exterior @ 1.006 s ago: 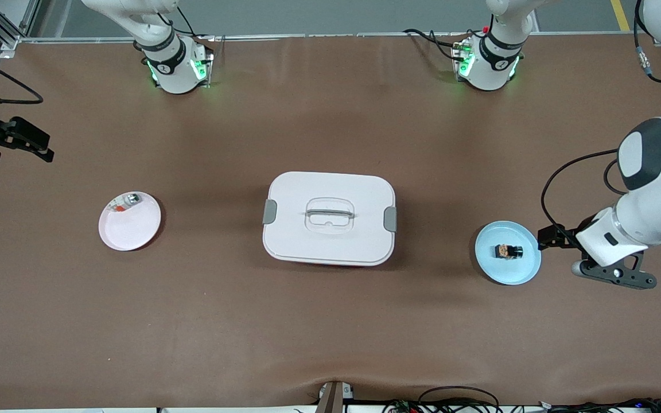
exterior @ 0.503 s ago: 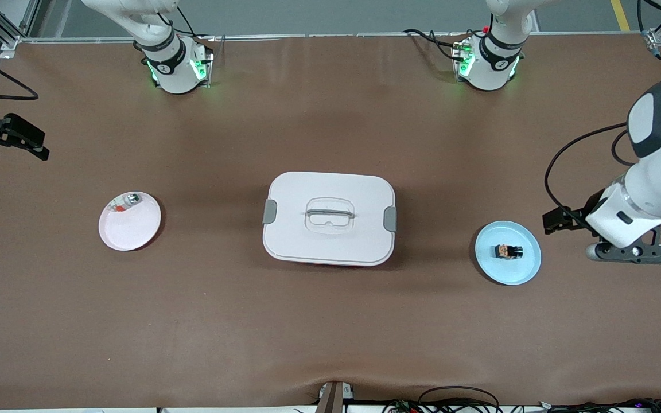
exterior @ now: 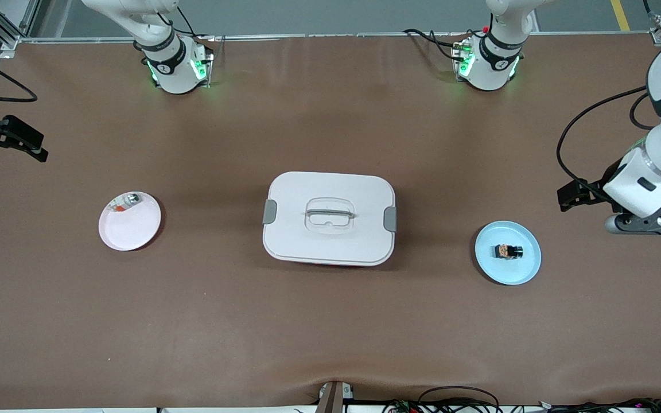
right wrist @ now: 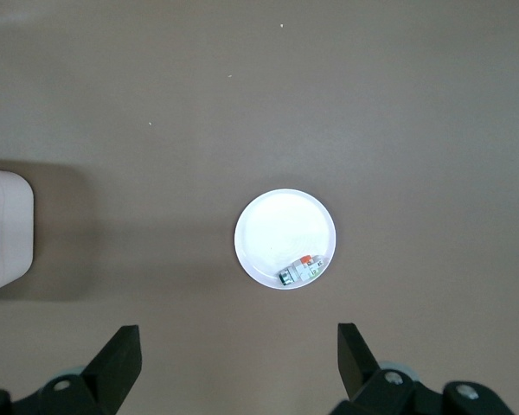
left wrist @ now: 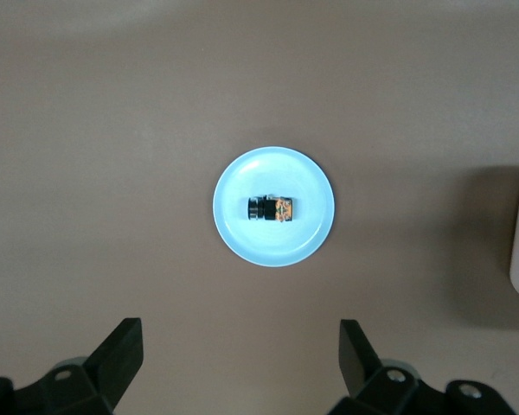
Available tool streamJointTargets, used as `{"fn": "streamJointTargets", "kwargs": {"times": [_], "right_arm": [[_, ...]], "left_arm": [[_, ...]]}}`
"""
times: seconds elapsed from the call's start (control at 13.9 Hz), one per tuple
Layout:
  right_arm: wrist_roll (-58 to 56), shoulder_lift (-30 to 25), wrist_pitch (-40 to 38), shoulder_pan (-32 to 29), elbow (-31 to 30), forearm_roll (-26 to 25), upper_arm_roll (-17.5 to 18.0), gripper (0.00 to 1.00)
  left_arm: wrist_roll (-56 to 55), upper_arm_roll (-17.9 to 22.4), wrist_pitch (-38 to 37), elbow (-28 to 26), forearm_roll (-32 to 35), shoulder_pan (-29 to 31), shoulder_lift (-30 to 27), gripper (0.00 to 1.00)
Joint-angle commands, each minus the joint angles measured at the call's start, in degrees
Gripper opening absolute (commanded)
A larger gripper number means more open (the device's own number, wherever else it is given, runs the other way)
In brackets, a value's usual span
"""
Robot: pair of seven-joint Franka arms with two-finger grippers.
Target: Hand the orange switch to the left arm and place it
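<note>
- On the blue plate [exterior: 508,269] toward the left arm's end of the table lies the switch [exterior: 508,250], on its side near the plate's centre, nothing touching it.
- Its long axis runs along the table's length, black barrel toward that end, orange part toward the box [exterior: 329,218].
- Left gripper [exterior: 646,221] hangs in the air over bare table near the plate, toward the table's end and off the plate; fingers [left wrist: 121,354] spread wide, holding nothing.
- Right gripper [exterior: 6,140] hangs at the table's edge at the right arm's end, near the pink plate [exterior: 129,229] with its small silver-green item [exterior: 131,199]; fingers [right wrist: 121,354] spread wide, empty.
- Box sits mid-table, between the 2 plates, well apart from both.
- Judgement: the left arm is far the nearer of the 2 and should take the pick.
- Judgement: the gripper must travel back over the plate toward the box, then close across the switch's short sides.
</note>
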Motion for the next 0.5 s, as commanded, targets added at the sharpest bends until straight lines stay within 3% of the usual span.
{"fn": "streamJointTargets", "kwargs": {"times": [0.0,0.14,0.29,0.43], "right_arm": [[0.87,-0.5,0.06,-0.22,0.19,-0.37,0.22,1.0],[0.87,-0.5,0.14,-0.22,0.19,-0.28,0.22,1.0],[0.87,-0.5,0.15,-0.13,0.19,-0.37,0.22,1.0],[0.87,-0.41,0.23,-0.13,0.19,-0.37,0.22,1.0]], "left_arm": [[0.49,0.18,-2.73,1.49,-1.08,0.21,-1.22,1.0],[0.85,3.16,-2.83,0.53,-1.43,-2.06,-4.72,1.0],[0.94,11.66,-2.83,-0.53,-1.43,-8.99,-6.31,1.0],[1.37,16.43,-3.61,-0.79,-1.69,-12.79,-7.63,1.0]]}}
